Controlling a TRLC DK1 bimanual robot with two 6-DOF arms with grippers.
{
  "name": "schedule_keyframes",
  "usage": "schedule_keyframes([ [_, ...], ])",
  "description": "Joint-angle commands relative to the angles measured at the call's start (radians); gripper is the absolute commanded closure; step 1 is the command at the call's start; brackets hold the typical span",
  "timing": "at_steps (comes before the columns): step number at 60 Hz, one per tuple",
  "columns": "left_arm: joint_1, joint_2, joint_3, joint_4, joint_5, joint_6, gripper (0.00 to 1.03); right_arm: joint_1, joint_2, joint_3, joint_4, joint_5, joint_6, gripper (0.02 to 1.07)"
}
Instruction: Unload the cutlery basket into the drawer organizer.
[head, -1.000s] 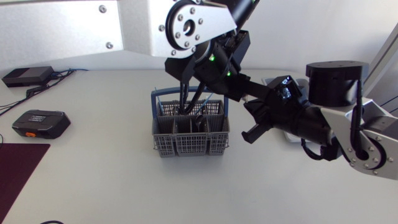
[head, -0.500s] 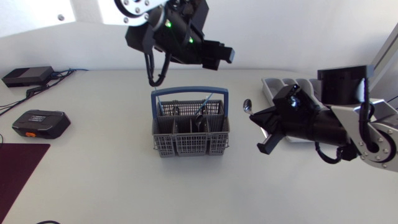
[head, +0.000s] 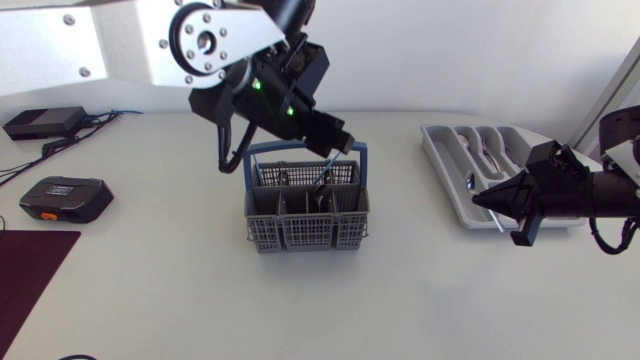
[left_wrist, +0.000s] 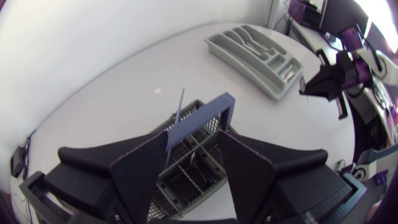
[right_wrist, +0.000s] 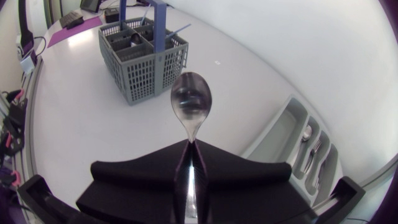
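Note:
The grey cutlery basket (head: 305, 218) with its blue handle (head: 305, 150) stands mid-table, and light blue utensil handles stick out of it. My left gripper (head: 338, 143) hangs open just over the handle. In the left wrist view the handle (left_wrist: 200, 118) rises between the spread fingers of the left gripper (left_wrist: 194, 140). My right gripper (head: 483, 200) is shut on a metal spoon (head: 469, 181) at the near edge of the grey drawer organizer (head: 445, 160). In the right wrist view the spoon (right_wrist: 191, 102) stands out ahead of the closed right gripper (right_wrist: 191, 149). Some cutlery lies in the organizer (right_wrist: 283, 134).
Two black devices (head: 65, 198) (head: 45, 122) with cables sit at the table's left. A dark red mat (head: 30, 270) lies at the front left corner. The basket (right_wrist: 140, 59) stands well to the left of my right gripper.
My left gripper moved sideways, opened, and now hangs over the handle. My right gripper has carried the spoon to the right, from beside the basket to the organizer.

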Motion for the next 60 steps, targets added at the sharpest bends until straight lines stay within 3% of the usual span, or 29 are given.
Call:
schedule_keyframes([
  [1, -0.014, -0.004, -0.061, 0.015, 0.008, 0.066, 0.46, -0.061, 0.089, 0.056, -0.069, -0.022, -0.214, 1.01],
  [17, -0.053, -0.002, -0.179, 0.086, 0.008, 0.181, 0.45, -0.202, 0.332, 0.226, -0.146, 0.028, -0.533, 1.01],
  [30, -0.051, -0.004, -0.227, 0.141, 0.008, 0.224, 0.45, -0.262, 0.525, 0.424, -0.241, 0.145, -0.736, 1.01],
  [47, -0.039, -0.017, -0.265, 0.156, 0.008, 0.255, 0.45, -0.264, 0.671, 0.591, -0.236, 0.284, -0.818, 1.01],
  [60, -0.040, -0.036, -0.283, 0.159, 0.008, 0.273, 0.45, -0.251, 0.718, 0.591, -0.138, 0.372, -0.852, 1.01],
])
